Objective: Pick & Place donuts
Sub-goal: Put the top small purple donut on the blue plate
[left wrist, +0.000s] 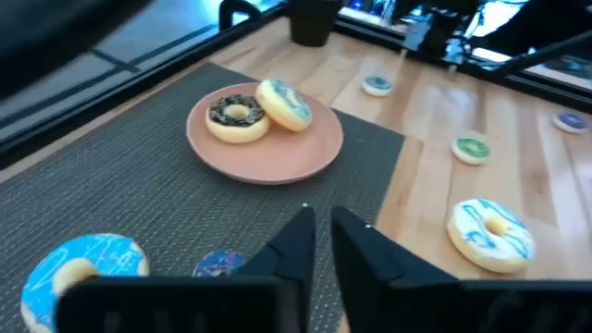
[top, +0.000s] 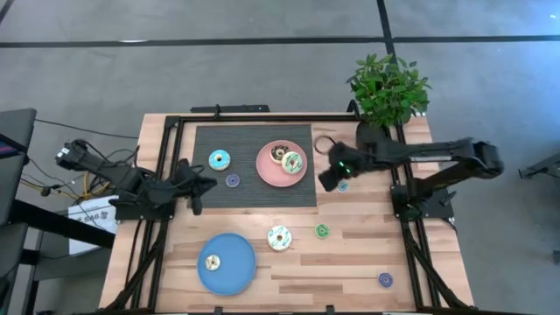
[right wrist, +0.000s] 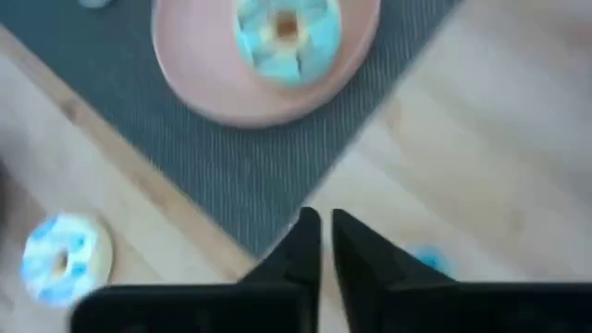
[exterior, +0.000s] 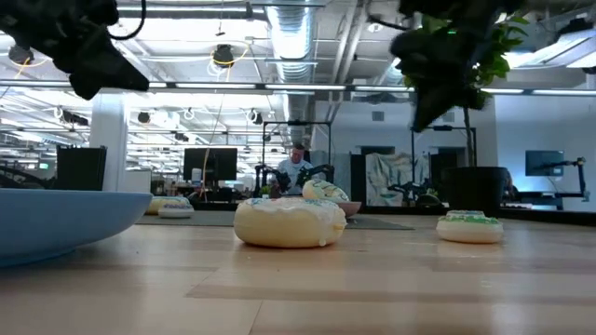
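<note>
My left gripper (top: 206, 182) (left wrist: 320, 233) is shut and hovers over the dark mat, beside a small purple donut (top: 232, 180) and a light-blue donut (top: 219, 160) (left wrist: 81, 268). My right gripper (top: 329, 179) (right wrist: 321, 231) is also shut. It hangs over the mat's right edge, next to a small teal donut (top: 343, 185) (right wrist: 431, 262). The pink plate (top: 266, 175) (left wrist: 268, 162) carries a brown-iced donut (top: 279, 153) (left wrist: 236, 117) and a blue-and-cream one (top: 292, 162) (left wrist: 285, 102). A white donut with blue drizzle (top: 279, 237) (exterior: 291, 221) and a small green donut (top: 322, 231) (exterior: 470, 226) lie on the wood.
The blue plate (top: 236, 273) (exterior: 65, 219) sits near the front left with a cream donut (top: 212, 262) on it. Another small purple donut (top: 385, 280) lies near the front right corner. A potted plant (top: 388, 87) stands at the far right corner, and black frame rails (top: 411, 245) run along the sides.
</note>
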You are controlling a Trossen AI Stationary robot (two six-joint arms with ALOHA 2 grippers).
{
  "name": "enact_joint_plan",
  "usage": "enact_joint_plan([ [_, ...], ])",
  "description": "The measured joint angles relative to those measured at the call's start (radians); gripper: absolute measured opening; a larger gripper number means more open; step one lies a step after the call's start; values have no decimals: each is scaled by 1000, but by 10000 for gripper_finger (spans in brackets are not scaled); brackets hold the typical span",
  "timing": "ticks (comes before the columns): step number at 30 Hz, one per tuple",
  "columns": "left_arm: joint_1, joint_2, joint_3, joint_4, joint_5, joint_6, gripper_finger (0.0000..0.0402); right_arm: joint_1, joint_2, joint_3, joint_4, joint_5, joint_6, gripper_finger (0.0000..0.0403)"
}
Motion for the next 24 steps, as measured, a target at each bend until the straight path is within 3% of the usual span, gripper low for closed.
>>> enact_joint_plan([
  [7, 190, 112, 70, -6, 185, 7, 182, 198, -124, -194, -1, 9, 284, 33],
  [14, 422, 331, 171, -27, 414, -18, 320, 341, -142, -279, -12, 13, 491, 9],
  [18, 560, 502, 261, -118, 529, -191, 357, 386, -142, -282, -23, 24, 517, 2],
  [24, 663, 742, 382, -146, 644, -296, 360, 414, -142, -282, -35, 46, 517, 4],
])
